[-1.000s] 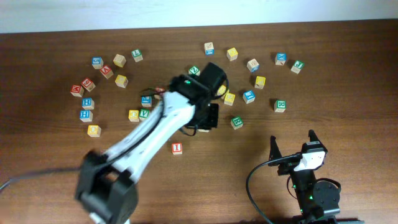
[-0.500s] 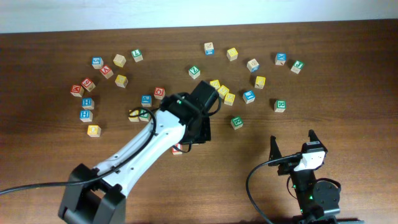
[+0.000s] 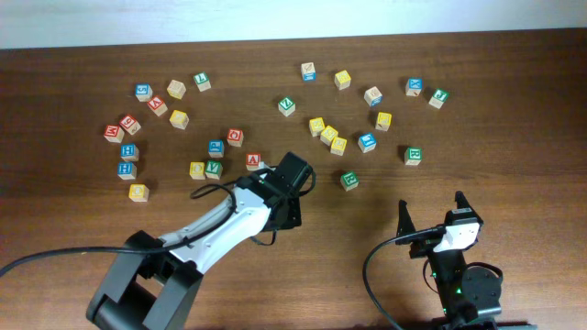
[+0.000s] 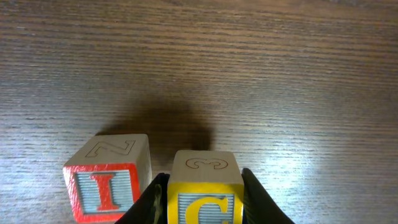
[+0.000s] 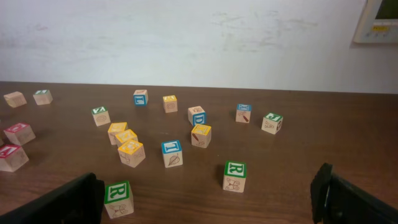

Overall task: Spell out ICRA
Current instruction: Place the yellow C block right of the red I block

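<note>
Step in hand: placing the second letter. The left end effector (image 4: pixel 204 194) is clamped on the yellow C cube (image 4: pixel 204 210), one finger on each side face, and holds it just beside the red I cube (image 4: pixel 107 190), on that cube's right in the left wrist view. There is a thin gap between them, so they are not touching. Both letter faces point the same way and the tops look about level. The bottom edges are cut off, so I can't tell if C already sits on the table (image 4: pixel 261 68). In the overhead view the arm hides both cubes.

Judgement: I and C are about done, R and A remain. The next move calls for setting C flat, opening the fingers without nudging I, and lifting straight up. After that comes a fetch of R, to go on the free side of C.

Further out, the red A cube (image 3: pixel 254 161) lies just past the left arm, apart from its neighbours and easy to reach. A green R cube (image 3: pixel 349 181) sits alone to the right of the arm. A second green R cube (image 3: pixel 414 156) is further right, and either would serve. The nearer one looks the simpler pick.

The right end effector (image 5: pixel 205 202) is parked at the near right of the table, fingers spread wide with nothing between them.

Farthest off, other letter cubes (image 3: pixel 179 118) are scattered across the back half of the table, some in tight clusters.

Containers: none in view. All cubes but the held C lie loose on the table.
</note>
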